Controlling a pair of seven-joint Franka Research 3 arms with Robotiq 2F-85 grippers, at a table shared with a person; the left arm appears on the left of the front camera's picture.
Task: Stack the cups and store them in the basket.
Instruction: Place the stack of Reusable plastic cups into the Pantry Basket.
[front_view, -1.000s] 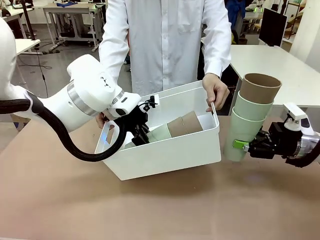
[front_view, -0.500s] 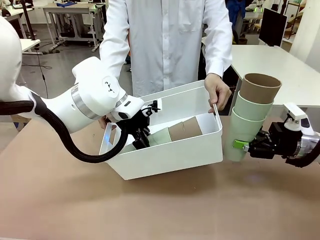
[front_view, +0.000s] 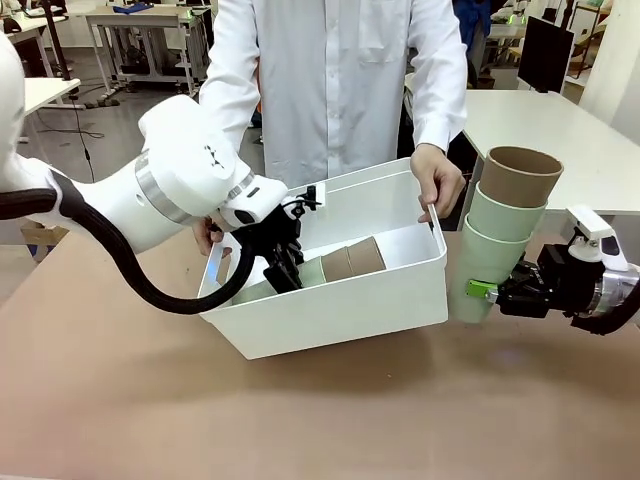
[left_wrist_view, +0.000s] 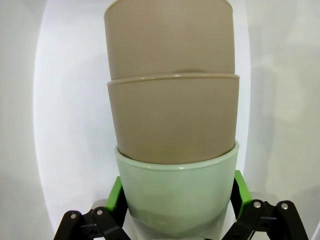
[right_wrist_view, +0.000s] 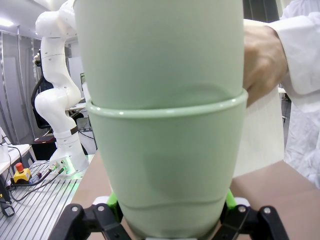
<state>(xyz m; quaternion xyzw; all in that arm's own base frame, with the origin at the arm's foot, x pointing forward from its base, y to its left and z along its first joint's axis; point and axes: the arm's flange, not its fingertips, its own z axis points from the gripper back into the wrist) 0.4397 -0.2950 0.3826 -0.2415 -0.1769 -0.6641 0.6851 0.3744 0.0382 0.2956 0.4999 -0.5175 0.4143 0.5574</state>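
Your left gripper (front_view: 284, 268) clamps the lying cups (front_view: 345, 262) inside the tilted basket (front_view: 340, 312). Your right gripper (front_view: 479, 291) clamps the upright cups (front_view: 503, 215) just beside its right rim, with open desk (front_view: 300, 420) in front.

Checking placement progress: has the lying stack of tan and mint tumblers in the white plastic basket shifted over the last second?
Yes: the lying stack slid left and slightly down, away from the unmoved upright tan-and-mint stack.

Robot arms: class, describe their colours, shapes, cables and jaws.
The left arm is glossy white with rounded joints, a silver band and a thick black cable looping beneath. The right arm has a black wrist with a white bracket. Both jaws are black linkages with bright green pads.
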